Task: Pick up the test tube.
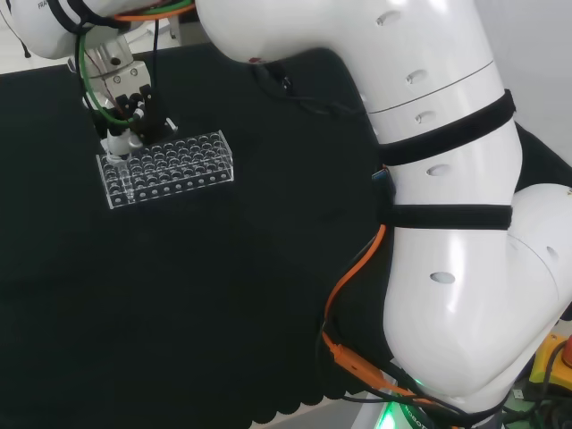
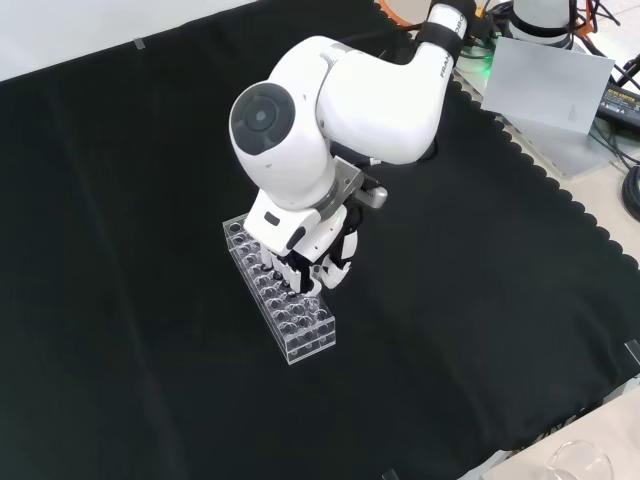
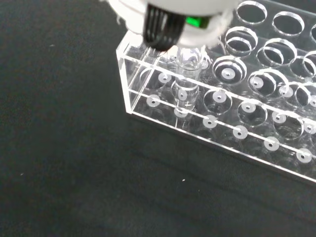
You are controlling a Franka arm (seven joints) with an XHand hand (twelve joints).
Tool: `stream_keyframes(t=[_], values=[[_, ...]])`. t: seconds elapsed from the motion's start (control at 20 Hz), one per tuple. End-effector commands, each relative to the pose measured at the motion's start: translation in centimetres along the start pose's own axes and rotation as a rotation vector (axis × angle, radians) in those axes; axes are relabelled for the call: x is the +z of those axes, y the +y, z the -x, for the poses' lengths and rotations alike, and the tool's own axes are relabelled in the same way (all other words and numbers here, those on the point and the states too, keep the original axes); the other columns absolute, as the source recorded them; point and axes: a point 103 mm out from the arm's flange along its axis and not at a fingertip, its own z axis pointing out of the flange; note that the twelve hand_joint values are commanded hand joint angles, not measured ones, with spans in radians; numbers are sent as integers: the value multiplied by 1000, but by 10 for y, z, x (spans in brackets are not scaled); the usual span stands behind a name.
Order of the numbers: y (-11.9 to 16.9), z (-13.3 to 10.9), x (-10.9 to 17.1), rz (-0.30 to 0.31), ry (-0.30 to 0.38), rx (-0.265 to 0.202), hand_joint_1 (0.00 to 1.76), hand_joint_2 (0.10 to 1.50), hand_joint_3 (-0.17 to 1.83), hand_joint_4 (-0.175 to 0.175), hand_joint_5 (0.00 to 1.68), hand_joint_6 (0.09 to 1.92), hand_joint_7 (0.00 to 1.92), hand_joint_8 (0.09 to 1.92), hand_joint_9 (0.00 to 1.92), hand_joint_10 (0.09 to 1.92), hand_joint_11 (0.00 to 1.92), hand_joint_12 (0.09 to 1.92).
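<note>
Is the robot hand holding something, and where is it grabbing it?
Looks like the hand pinches the test tube by its top, with the tube standing in the rack.

Head view: from behind and above the arm's base, facing out over the white links toward the clear rack far off. Front view: from the opposite side, high up, looking down on the black cloth; same rack mid-frame. Wrist view: very close, apparently at one end of the rack.
</note>
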Motion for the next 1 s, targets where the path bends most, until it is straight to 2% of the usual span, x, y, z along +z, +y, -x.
stream_keyframes(t=[0.05,0.5,0.6,0.7,1.0], values=[[1,0,-12,96,-26,10,1436,557,773,-175,1288,645,1386,746,1314,515,1349,983],[3,-3,-32,121,-60,-19,1450,461,898,-175,1358,583,1476,549,1348,621,1463,1081],[3,-4,-34,120,-68,-27,1443,561,754,-175,1339,370,1425,646,1286,737,1451,1103],[2,-5,-38,116,-70,-35,1441,610,677,-175,1356,224,1408,669,1267,768,1443,1117],[1,-4,-56,92,-71,-48,1441,610,671,-175,1381,147,1414,668,1278,753,1446,1119]])
